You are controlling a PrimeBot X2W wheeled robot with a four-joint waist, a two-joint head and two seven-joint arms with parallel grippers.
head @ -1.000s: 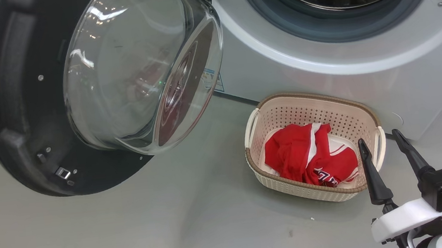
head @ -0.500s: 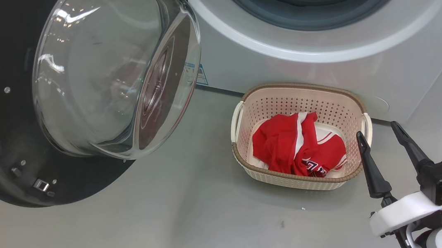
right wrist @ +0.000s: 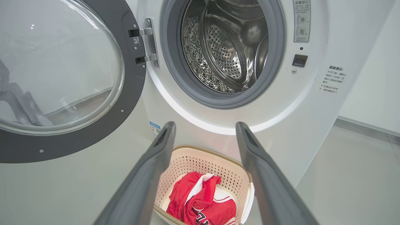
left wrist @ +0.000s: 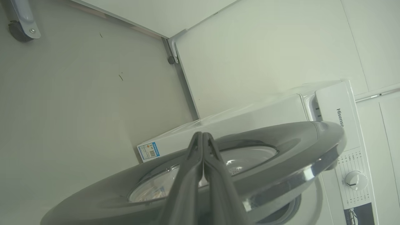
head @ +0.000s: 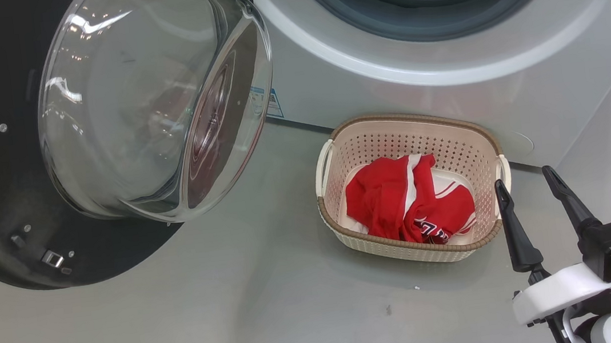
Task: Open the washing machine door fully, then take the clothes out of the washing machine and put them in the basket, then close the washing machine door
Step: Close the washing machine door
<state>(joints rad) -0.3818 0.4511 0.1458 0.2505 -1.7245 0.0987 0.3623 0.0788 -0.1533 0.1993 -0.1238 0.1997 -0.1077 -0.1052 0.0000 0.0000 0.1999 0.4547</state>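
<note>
The clothes [head: 395,201] are in the basket [head: 409,119], so the right gripper [head: 522,176] hangs spread and empty at lower right. The left gripper [left wrist: 202,136], pinched together, sits by the washing machine door [left wrist: 281,147], probably to push it.

The floor [head: 230,318] is pale grey and smooth with a dull sheen. The light on it is soft and even, and what shadows there are have blurred edges. A dark speck [head: 389,311] and a white speck [head: 416,287] lie near each other on it. Off to the right, a white wall [right wrist: 372,78] meets the floor at a grey skirting [right wrist: 365,128]. In the left wrist view a plain pale wall [left wrist: 265,47] ends in a metal strip [left wrist: 187,90] at its foot, and thin seams split it into panels. A grey leg [left wrist: 23,15] of some frame stands on the floor near a corner. I can't tell what it carries.
</note>
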